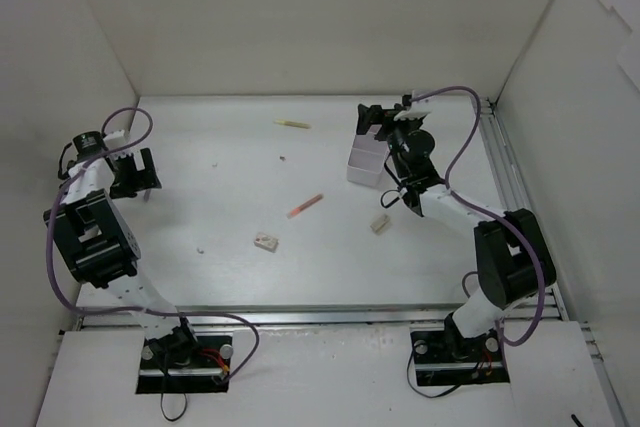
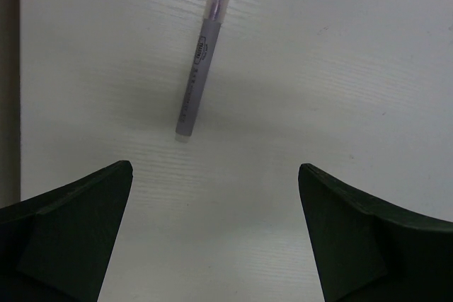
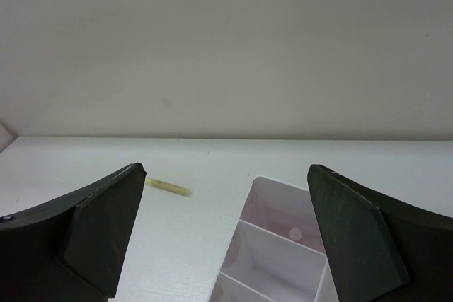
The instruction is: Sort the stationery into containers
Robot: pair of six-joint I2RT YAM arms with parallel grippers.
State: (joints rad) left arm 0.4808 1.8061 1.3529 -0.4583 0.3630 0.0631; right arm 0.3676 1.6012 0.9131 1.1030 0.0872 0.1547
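Sorting stands early: white box (image 1: pixel 362 173) empty; red pen (image 1: pixel 305 206), yellow-green pen (image 1: pixel 293 124), beige block (image 1: pixel 266 241) lie outside it; left gripper (image 2: pixel 215 168) and right gripper (image 3: pixel 226 168) apart, empty.

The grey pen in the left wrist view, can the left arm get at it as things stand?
Probably yes: the left gripper is open, and the grey pen lies flat on the bare table just ahead of it, with nothing between.

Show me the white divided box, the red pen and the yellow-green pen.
white divided box (image 1: pixel 361 176), top view, its near wall.
red pen (image 1: pixel 305 206), top view, mid-barrel.
yellow-green pen (image 3: pixel 168 187), right wrist view, mid-barrel.
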